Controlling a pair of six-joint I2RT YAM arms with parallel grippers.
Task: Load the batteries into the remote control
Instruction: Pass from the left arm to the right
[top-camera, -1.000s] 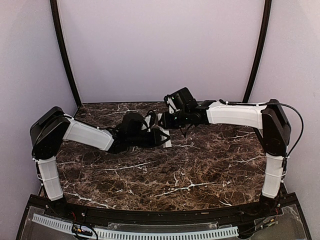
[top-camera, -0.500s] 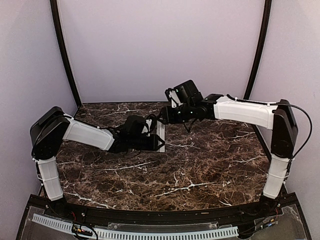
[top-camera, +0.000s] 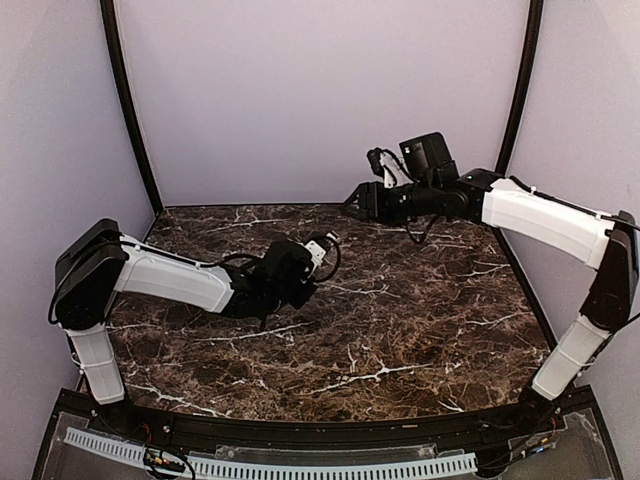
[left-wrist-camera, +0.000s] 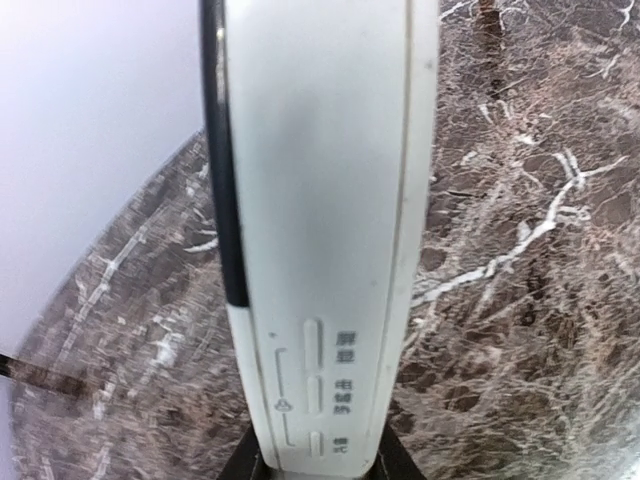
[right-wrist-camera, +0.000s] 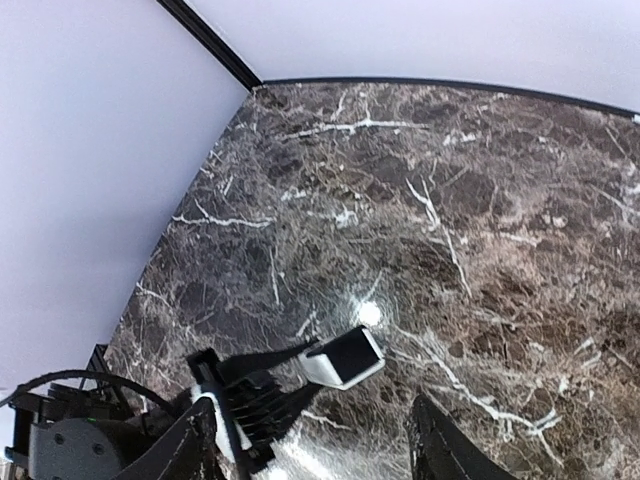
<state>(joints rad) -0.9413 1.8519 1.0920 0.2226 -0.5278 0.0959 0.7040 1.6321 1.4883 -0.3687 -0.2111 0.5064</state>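
The left tool (left-wrist-camera: 322, 465) clenches the remote control (left-wrist-camera: 320, 200), a slim white bar with a black edge strip and small printed labels, above the marbled desk (top-camera: 420, 320), apparently steadying it for loading, while the right tool (top-camera: 356, 203) hangs released and empty; no batteries show.

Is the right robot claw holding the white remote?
No, the right gripper is open and empty, while the remote control is clamped in the left gripper.
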